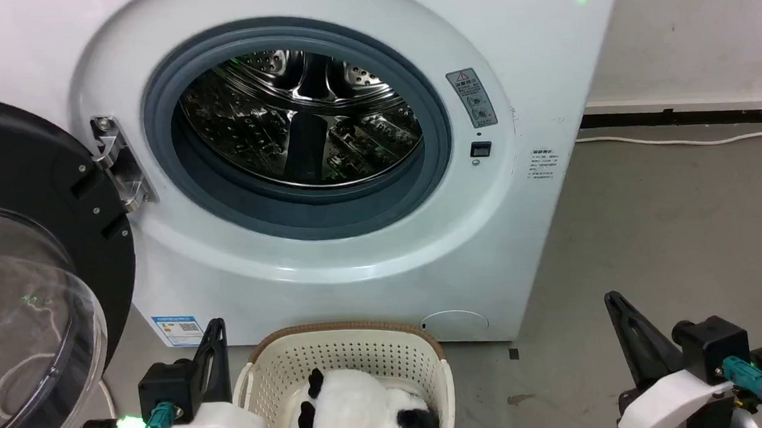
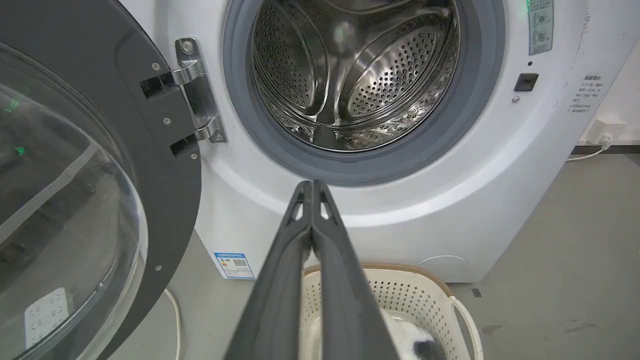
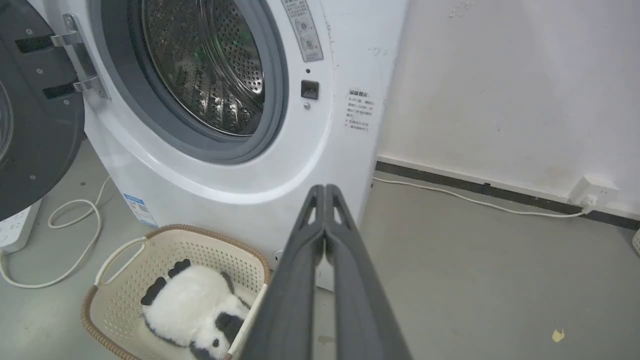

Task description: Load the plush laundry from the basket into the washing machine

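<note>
Panda (image 1: 359, 400) in basket (image 1: 341, 327) parked below washing machine (image 1: 357, 262) mouth, likely for a short lift; left gripper (image 1: 216, 330), right gripper (image 1: 616, 302) clenched empty.

Shell of the washing machine (image 1: 331, 263) was glossy white, smooth. Its drum (image 1: 295, 113) was shiny perforated steel, the door seal (image 1: 301, 212) matt grey rubber. The door (image 1: 24, 328) had a clear glossy dome and matt black rim, with a bright metal hinge (image 1: 116, 161). The basket (image 1: 343, 358) was cream perforated plastic with a brown woven-look rim. The plush laundry (image 1: 356, 401) was fluffy pile. The floor (image 1: 653, 237) was matt grey and scuffed.
</note>
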Available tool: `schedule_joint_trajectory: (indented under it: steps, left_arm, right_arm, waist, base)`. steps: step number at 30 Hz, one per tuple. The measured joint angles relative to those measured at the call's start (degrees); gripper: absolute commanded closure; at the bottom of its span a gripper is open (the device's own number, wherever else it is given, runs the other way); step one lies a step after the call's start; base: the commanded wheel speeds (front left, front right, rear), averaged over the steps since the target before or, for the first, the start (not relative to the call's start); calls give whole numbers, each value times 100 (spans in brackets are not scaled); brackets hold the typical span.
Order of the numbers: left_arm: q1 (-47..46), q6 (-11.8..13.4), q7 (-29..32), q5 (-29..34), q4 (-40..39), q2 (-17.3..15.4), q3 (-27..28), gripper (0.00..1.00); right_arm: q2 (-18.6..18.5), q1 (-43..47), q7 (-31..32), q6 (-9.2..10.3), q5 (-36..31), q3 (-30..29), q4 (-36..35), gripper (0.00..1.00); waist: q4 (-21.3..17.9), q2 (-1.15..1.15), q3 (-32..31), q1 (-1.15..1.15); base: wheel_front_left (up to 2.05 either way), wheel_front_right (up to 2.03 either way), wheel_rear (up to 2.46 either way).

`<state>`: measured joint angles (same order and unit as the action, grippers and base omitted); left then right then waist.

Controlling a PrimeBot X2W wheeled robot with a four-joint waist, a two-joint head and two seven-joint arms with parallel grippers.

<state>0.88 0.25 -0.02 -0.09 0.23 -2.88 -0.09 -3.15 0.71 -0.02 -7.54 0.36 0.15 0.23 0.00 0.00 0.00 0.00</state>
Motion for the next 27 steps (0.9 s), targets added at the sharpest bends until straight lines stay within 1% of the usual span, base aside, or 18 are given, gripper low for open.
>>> schedule_joint_trajectory:
  steps: [27]
  left_arm:
    - [0, 0, 0, 0, 0, 0, 0, 100]
  right_arm:
    - [0, 0, 0, 0, 0, -1, 0, 100]
  waist:
    - [0, 0, 0, 0]
  base:
    - [0, 0, 0]
